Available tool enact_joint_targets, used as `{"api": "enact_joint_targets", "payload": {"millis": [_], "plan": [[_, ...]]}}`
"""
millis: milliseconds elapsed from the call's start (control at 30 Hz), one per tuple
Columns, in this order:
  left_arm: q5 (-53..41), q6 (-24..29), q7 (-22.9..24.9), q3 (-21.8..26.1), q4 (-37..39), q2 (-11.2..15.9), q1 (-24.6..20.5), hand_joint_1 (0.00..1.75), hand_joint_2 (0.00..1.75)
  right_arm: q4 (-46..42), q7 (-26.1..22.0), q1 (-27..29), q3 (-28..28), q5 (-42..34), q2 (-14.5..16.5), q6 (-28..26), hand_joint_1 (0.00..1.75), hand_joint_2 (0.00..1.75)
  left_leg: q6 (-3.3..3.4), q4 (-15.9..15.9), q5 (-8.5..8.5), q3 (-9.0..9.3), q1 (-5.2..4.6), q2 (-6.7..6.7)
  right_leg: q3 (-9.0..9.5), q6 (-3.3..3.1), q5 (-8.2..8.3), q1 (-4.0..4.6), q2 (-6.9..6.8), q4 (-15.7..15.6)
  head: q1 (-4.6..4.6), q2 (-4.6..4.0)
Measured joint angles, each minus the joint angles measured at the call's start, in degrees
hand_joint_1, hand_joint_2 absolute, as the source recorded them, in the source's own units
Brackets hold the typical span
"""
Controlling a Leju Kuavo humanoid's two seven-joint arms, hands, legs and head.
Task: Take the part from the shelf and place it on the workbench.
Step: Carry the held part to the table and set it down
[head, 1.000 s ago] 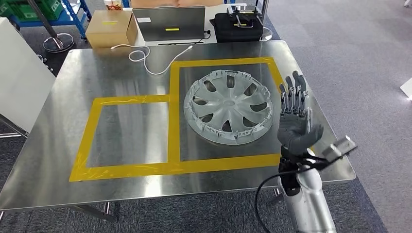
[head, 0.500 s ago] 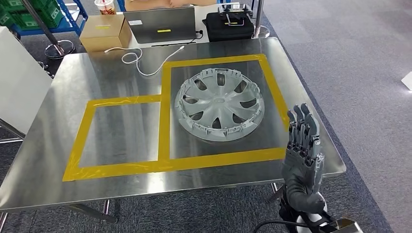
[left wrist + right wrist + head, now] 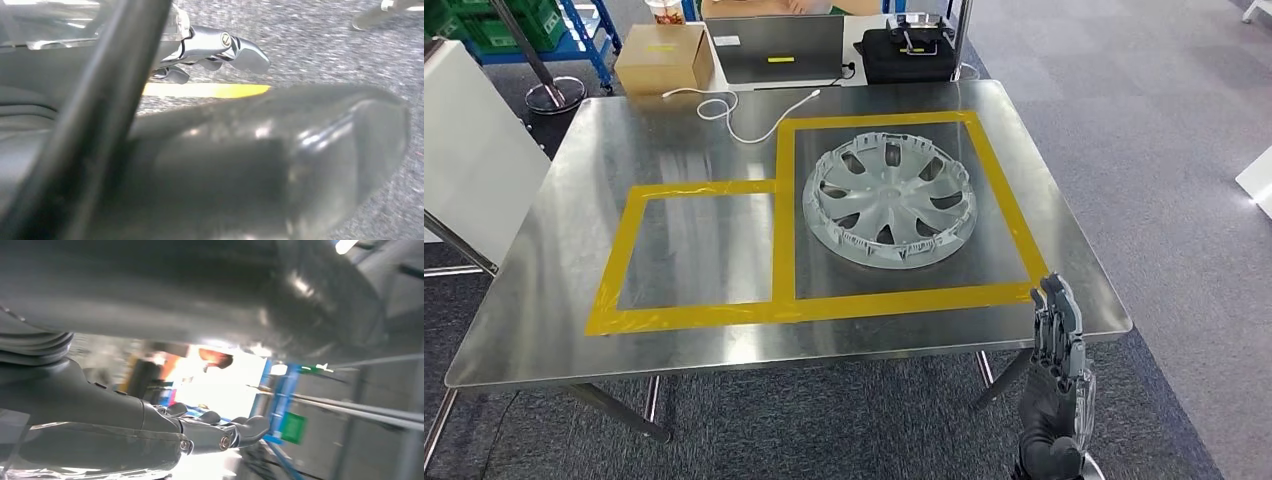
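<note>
The part, a grey plastic wheel cover (image 3: 889,197), lies flat on the steel workbench (image 3: 694,150), inside the larger yellow-taped square (image 3: 1009,225). My right hand (image 3: 1056,380) hangs off the near right corner of the bench, below its front edge, fingers straight and holding nothing. It is well apart from the wheel cover. The right wrist view shows that hand (image 3: 150,420) with its fingers (image 3: 220,432) stretched out and bare. In the left wrist view my left hand (image 3: 210,160) hangs over grey carpet with its fingers (image 3: 235,47) extended and nothing in them.
A smaller taped square (image 3: 699,250) lies left of the wheel cover. At the far edge are a cardboard box (image 3: 664,57), a laptop (image 3: 776,48), a black bag (image 3: 912,52) and a white cable (image 3: 734,110). A white panel (image 3: 469,150) stands at the left.
My right hand has dropped from beside the wheel cover, above the bench's right edge, to below the front corner. The head camera has shifted a little; the wheel cover stays in its square.
</note>
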Motion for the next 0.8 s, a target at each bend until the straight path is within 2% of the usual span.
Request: {"api": "enact_joint_targets", "payload": {"millis": [33,67,100,133,167,200,233,267,300,367,400,433,467,500,533,567,600,633,667,700,733,767,800], "plan": [[0.11,-0.03,0.04,0.16,-0.02,-0.09,0.09,0.00,0.00,0.71,0.01,0.88,-0.74,-0.56,0.02,0.39,0.00,0.00,0.14,0.06,0.57,-0.81,-0.05,0.05,-0.91,0.15,-2.75,-0.04,0.01,3.79,0.11,0.00],[0.20,-0.07,0.09,0.34,-0.03,-0.20,0.18,0.00,0.00,1.47,0.03,1.74,-1.58,-1.08,0.06,0.84,0.00,0.00,0.12,0.18,1.12,-1.64,-0.11,0.10,-1.43,0.30,-4.44,-0.05,0.00,7.10,0.14,0.00],[0.25,-0.09,0.13,0.54,-0.03,-0.32,0.25,0.00,0.00,2.26,0.04,2.47,-2.47,-1.37,0.13,1.18,0.00,0.00,0.05,0.36,1.64,-2.47,-0.16,0.14,-1.17,0.38,-4.68,-0.06,0.00,8.80,0.16,0.00],[0.28,-0.11,0.18,0.76,-0.05,-0.44,0.32,0.00,0.00,3.31,0.05,3.13,-3.48,-1.35,0.26,1.47,0.00,0.00,-0.06,0.61,2.10,-3.29,-0.19,0.17,0.13,0.39,-3.81,-0.06,-0.01,8.51,0.17,0.00],[0.29,-0.11,0.22,1.01,-0.08,-0.59,0.38,0.00,0.00,4.72,0.05,3.65,-4.47,-0.91,0.51,1.61,0.00,0.00,-0.22,0.88,2.49,-4.06,-0.20,0.19,2.62,0.31,-2.33,-0.07,-0.02,5.99,0.18,0.00],[0.29,-0.11,0.28,1.27,-0.10,-0.75,0.40,0.00,0.00,6.63,0.08,4.04,-5.53,-0.19,0.86,1.70,0.00,0.00,-0.41,1.20,2.82,-4.66,-0.21,0.20,5.92,0.15,-1.27,-0.06,-0.02,1.84,0.19,0.00],[0.28,-0.11,0.33,1.50,-0.14,-0.92,0.45,0.00,0.00,8.91,0.12,4.37,-6.60,0.63,1.29,1.74,0.00,0.00,-0.64,1.52,3.09,-5.12,-0.28,0.18,9.12,-0.08,-0.95,0.05,-0.03,-2.63,0.19,0.00],[0.27,-0.11,0.38,1.69,-0.18,-1.08,0.47,0.00,0.00,11.27,0.15,4.76,-7.68,1.36,1.74,1.74,0.00,0.00,-0.92,1.70,3.36,-5.34,-0.35,0.14,11.40,-0.37,-1.03,0.17,-0.03,-5.98,0.16,0.00],[0.26,-0.12,0.42,1.83,-0.23,-1.20,0.51,0.00,0.00,13.32,0.19,5.10,-8.70,1.85,2.16,1.74,0.00,0.00,-1.23,1.85,3.65,-5.46,-0.40,0.10,12.58,-0.67,-1.46,0.32,-0.01,-7.94,0.21,0.00],[0.24,-0.14,0.49,2.09,-0.37,-1.39,0.67,0.00,0.00,16.36,0.18,5.66,-10.34,2.33,2.86,1.73,0.00,0.00,-1.98,1.74,4.30,-5.70,-0.40,0.04,12.39,-1.39,-1.13,0.47,0.01,-8.57,0.34,0.00],[0.22,-0.15,0.51,2.22,-0.43,-1.45,0.75,0.00,0.00,17.52,0.17,5.73,-10.94,2.45,3.14,1.72,0.00,0.00,-2.38,1.98,4.05,-6.03,-0.30,0.01,12.00,-1.84,-0.70,0.40,-0.03,-8.76,0.42,0.00],[0.21,-0.17,0.54,2.32,-0.47,-1.54,0.83,0.00,0.00,18.51,0.16,5.80,-11.40,2.52,3.40,1.73,0.00,0.00,-2.77,2.82,2.89,-6.57,-0.21,-0.03,11.45,-2.35,-0.11,0.30,-0.09,-8.90,0.36,0.00],[0.21,-0.18,0.55,2.39,-0.50,-1.59,0.91,0.00,0.00,19.33,0.16,5.90,-11.80,2.56,3.66,1.73,0.00,0.00,-3.15,4.71,0.71,-7.37,-0.14,-0.06,10.79,-2.76,0.55,0.17,-0.15,-9.05,0.30,0.00],[0.21,-0.19,0.55,2.43,-0.51,-1.63,0.97,0.00,0.00,19.99,0.15,6.00,-12.12,2.58,3.89,1.74,0.00,0.00,-3.48,7.63,-2.22,-8.28,-0.03,-0.07,10.04,-3.03,1.15,0.18,-0.22,-9.06,0.24,0.00],[0.23,-0.19,0.56,2.46,-0.52,-1.68,1.00,0.00,0.00,20.55,0.14,6.09,-12.38,2.58,4.10,1.74,0.00,0.00,-3.75,11.21,-5.05,-9.23,0.01,-0.07,9.26,-3.17,1.70,0.23,-0.23,-9.01,0.20,0.00],[0.23,-0.18,0.56,2.50,-0.54,-1.69,1.02,0.00,0.00,21.09,0.13,6.16,-12.61,2.59,4.30,1.74,0.00,0.00,-3.96,14.75,-7.01,-9.92,0.05,-0.07,8.41,-3.16,2.29,0.29,-0.24,-8.89,0.20,0.00],[0.23,-0.18,0.56,2.55,-0.56,-1.71,1.02,0.00,0.00,21.56,0.13,6.20,-12.79,2.60,4.43,1.74,0.00,0.00,-4.05,17.17,-7.62,-9.97,0.08,-0.07,7.52,-3.13,2.85,0.35,-0.24,-8.70,0.20,0.00],[0.23,-0.17,0.56,2.60,-0.57,-1.73,1.02,0.00,0.00,21.95,0.14,6.23,-12.93,2.60,4.53,1.74,0.00,0.00,-4.04,17.90,-6.98,-9.18,0.09,-0.07,6.62,-3.08,3.37,0.41,-0.24,-8.46,0.20,0.00],[0.22,-0.18,0.56,2.64,-0.59,-1.73,1.03,0.00,0.00,22.31,0.21,6.26,-13.04,2.67,4.61,1.74,0.00,0.00,-3.92,16.62,-5.46,-7.39,0.09,-0.07,5.77,-3.01,3.82,0.46,-0.24,-8.17,0.20,0.00],[0.20,-0.18,0.56,2.68,-0.61,-1.73,1.02,0.00,0.00,22.71,0.34,6.23,-13.16,2.92,4.69,1.72,0.00,0.00,-3.66,13.36,-3.79,-4.60,0.07,-0.09,5.04,-2.91,4.23,0.52,-0.23,-7.90,0.19,0.00],[0.16,-0.20,0.56,2.71,-0.67,-1.73,0.98,0.00,0.00,23.53,0.52,6.03,-13.38,3.52,4.80,1.56,0.00,0.00,-3.27,8.95,-3.07,-1.40,-0.02,-0.11,4.49,-2.78,4.61,0.61,-0.22,-7.65,0.19,0.00],[0.05,-0.22,0.55,2.75,-0.78,-1.72,0.91,0.00,0.00,25.55,0.65,5.48,-13.84,4.75,4.93,0.97,0.00,0.00,-2.88,4.78,-2.91,1.44,-0.14,-0.12,4.17,-2.56,5.03,0.69,-0.21,-7.51,0.22,0.00],[-0.11,-0.25,0.55,2.79,-0.88,-1.72,0.83,0.00,0.00,28.24,0.71,4.59,-14.45,6.24,5.04,0.11,0.00,0.00,-2.48,1.61,-3.20,3.35,-0.31,-0.14,4.05,-2.27,5.47,0.75,-0.22,-7.51,0.26,0.00]]}}
